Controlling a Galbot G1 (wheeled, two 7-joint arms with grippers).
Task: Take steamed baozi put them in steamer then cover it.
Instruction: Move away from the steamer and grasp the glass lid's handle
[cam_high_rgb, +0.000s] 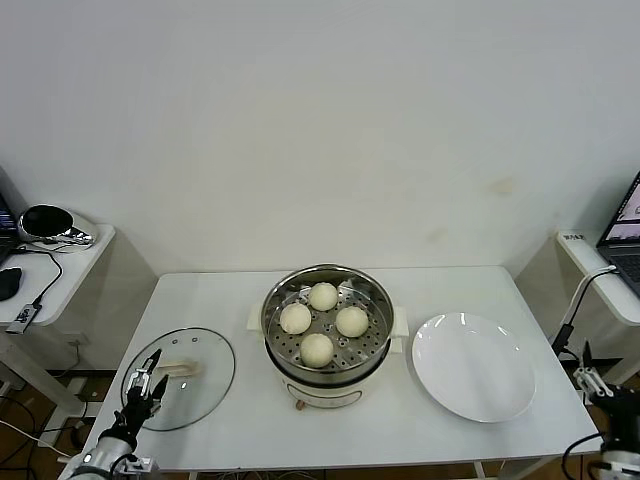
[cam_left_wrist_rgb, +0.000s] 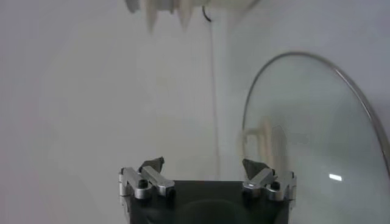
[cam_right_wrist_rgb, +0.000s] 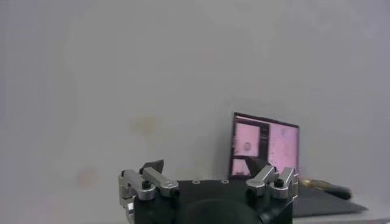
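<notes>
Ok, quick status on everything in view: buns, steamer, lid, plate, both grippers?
steamed baozi: all four in the steamer, on its perforated tray.
steamer: uncovered, mid-table.
glass lid: flat on the table, left of the steamer, handle up.
white plate: bare, right of the steamer.
left gripper: open, over the lid's near-left edge, holding nothing.
right gripper: open, empty, parked off the table's right edge.
</notes>
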